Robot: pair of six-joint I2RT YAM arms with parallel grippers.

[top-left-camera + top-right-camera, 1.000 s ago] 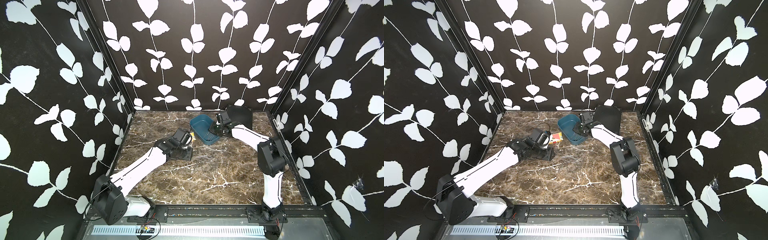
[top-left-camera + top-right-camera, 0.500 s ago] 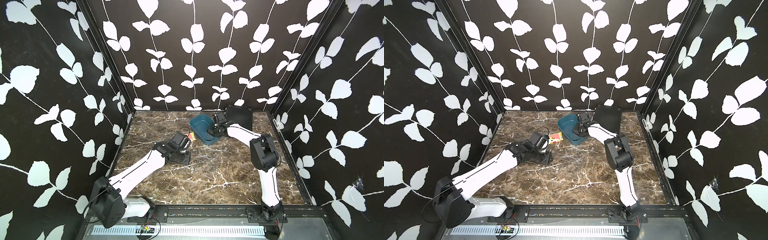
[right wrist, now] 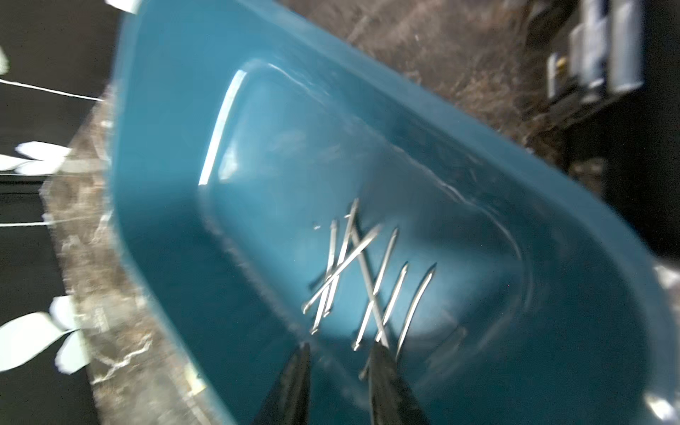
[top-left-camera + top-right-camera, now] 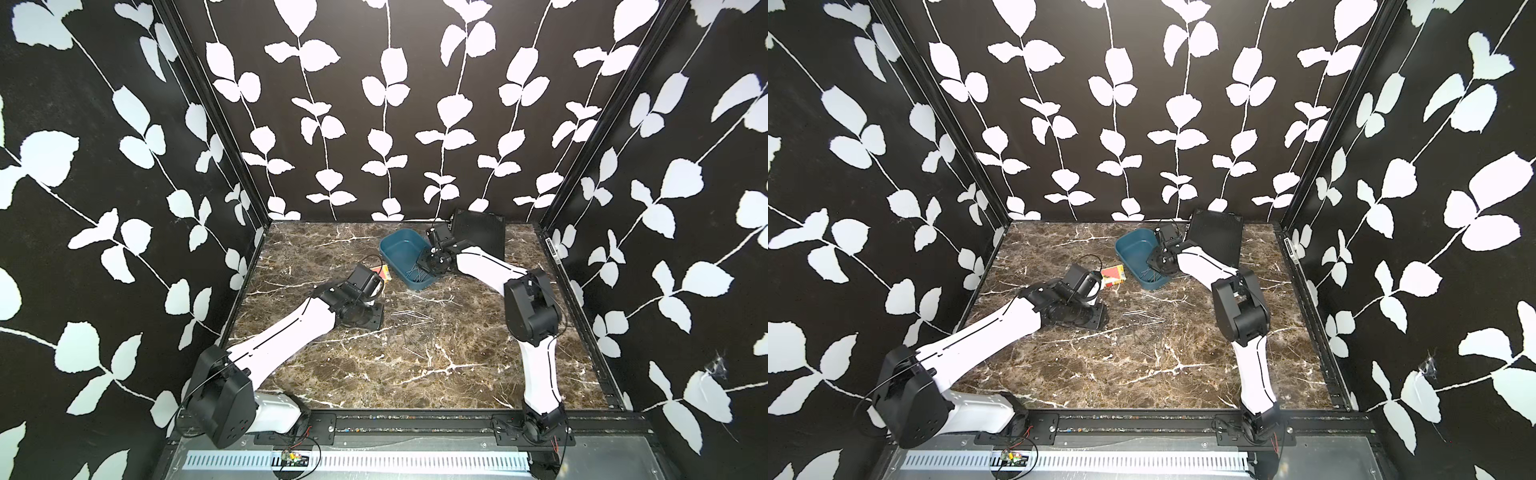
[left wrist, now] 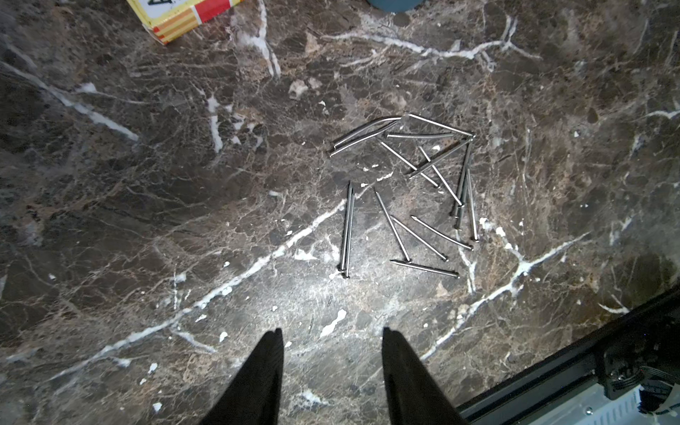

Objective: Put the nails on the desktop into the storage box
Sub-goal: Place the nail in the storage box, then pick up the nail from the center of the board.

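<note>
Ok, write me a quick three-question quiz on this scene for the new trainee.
1. True or false: every one of the nails already lies in the storage box.
2. Fill in: the left hand has its jaws ___, with nothing between them.
3. Which one hangs over the storage box? A. the left hand B. the right hand C. neither

Key
1. False: a cluster of them lies on the desktop.
2. open
3. B
</note>
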